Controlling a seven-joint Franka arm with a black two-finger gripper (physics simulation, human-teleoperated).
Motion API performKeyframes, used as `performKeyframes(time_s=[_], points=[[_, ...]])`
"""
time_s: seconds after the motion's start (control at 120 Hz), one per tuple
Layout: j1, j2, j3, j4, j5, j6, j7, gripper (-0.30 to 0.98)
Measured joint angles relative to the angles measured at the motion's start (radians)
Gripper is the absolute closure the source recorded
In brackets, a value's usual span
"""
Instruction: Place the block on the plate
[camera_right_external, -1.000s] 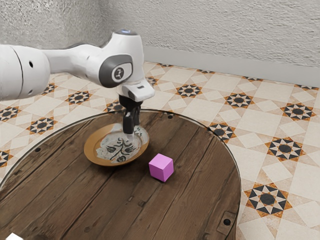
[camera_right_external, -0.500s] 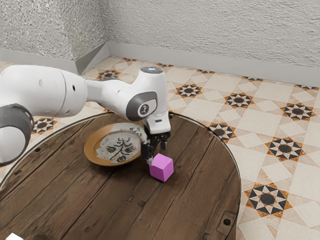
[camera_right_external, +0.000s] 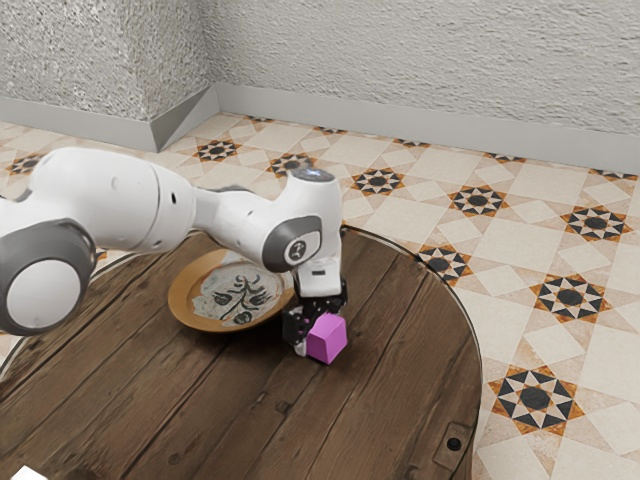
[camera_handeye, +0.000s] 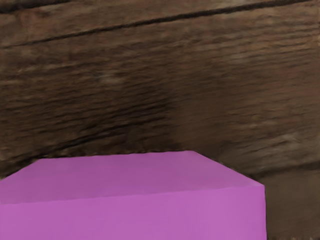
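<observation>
Pink block (camera_right_external: 327, 340) partly covers the hand (camera_right_external: 298, 322). How open the hand is, or if it holds something, I cannot tell.

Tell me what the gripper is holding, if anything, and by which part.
That cannot be told: the gripper is down at the pink block, but no hold is clear.

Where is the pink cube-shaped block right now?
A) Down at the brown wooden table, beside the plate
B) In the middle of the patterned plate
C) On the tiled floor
A: the pink cube-shaped block is low at the brown wooden table, clear of the orange-rimmed plate.
</observation>
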Motion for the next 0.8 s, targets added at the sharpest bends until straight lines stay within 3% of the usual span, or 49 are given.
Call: performKeyframes(time_s=[0.05, 0.142, 0.2, 0.4, 0.567, 0.675, 0.8], points=[[-0.001, 0.002, 0.000, -0.001, 0.000, 0.003, 0.008, 0.03], [-0.003, 0.000, 0.000, -0.001, 0.003, 0.007, 0.020, 0.26], [-0.004, -0.001, 0.000, -0.001, 0.008, 0.010, 0.028, 0.30], [-0.007, -0.086, -0.001, -0.002, 0.005, 0.012, 0.049, 0.34], [0.006, -0.249, 0.001, -0.088, 0.001, 0.008, 0.061, 0.36], [0.059, -0.352, 0.005, -0.172, 0.002, 0.004, 0.068, 0.36], [0.106, -0.376, 0.041, -0.185, 0.017, -0.005, 0.075, 0.36]])
